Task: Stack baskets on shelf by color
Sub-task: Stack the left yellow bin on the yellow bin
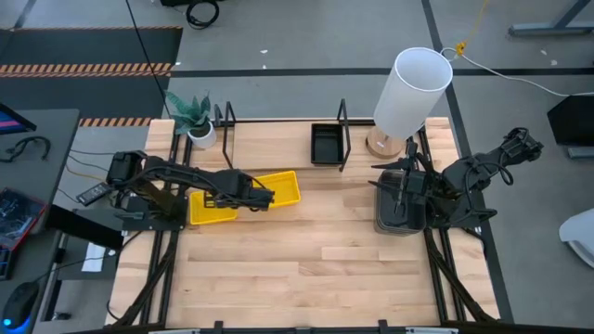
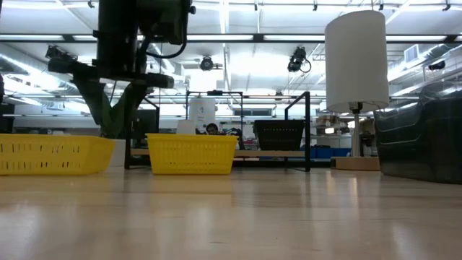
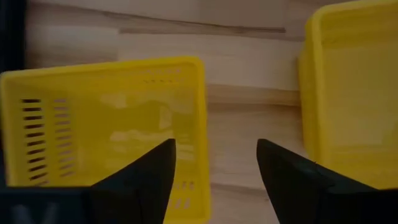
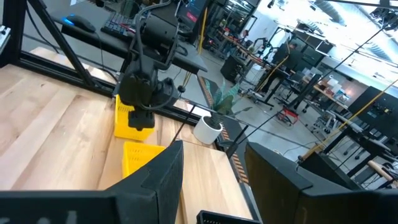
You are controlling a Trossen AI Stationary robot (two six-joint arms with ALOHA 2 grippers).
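Observation:
Two yellow baskets [image 1: 212, 210] [image 1: 283, 185] rest flat on the table at its left, apart from each other. My left gripper [image 3: 214, 168] hangs open above them, pointing down. One finger stands over the inside of one yellow basket [image 3: 112, 124] and the other over the bare wood between it and the second [image 3: 354, 93]. A black basket [image 1: 327, 145] sits on the shelf [image 1: 278, 130] at the far edge. Dark grey baskets [image 1: 399, 211] are stacked at the right. Above them my right gripper [image 4: 214, 180] is open with nothing in it.
A white lamp [image 1: 413, 91] stands at the far right beside the shelf's black wire uprights [image 1: 342, 134]. A potted plant [image 1: 197, 121] stands at the far left corner. Bare wood [image 1: 306, 269] fills the table's near half.

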